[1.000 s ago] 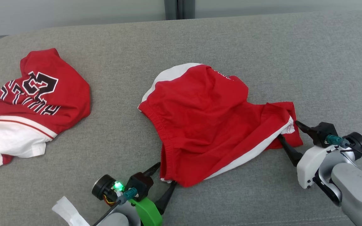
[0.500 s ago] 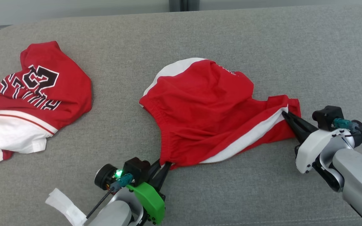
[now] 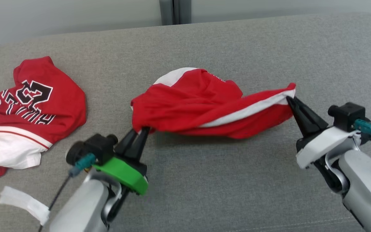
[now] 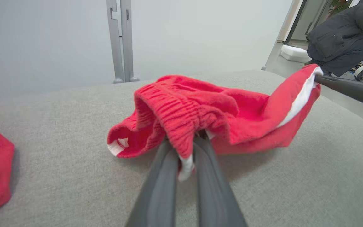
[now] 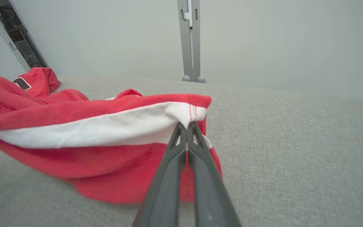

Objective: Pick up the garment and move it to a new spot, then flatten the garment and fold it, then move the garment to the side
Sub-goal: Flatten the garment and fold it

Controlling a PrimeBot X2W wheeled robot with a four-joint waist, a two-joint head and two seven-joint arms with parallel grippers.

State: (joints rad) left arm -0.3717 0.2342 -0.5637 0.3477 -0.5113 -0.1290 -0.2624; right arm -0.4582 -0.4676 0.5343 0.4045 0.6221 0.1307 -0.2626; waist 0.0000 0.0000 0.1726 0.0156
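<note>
Garment stretches left-to-right across mid-frame, left gripper pinching its waistband end, right gripper pinching the higher hem end.

A red jersey is laid at left on a grey cushion; a person is seen upper right.
</note>
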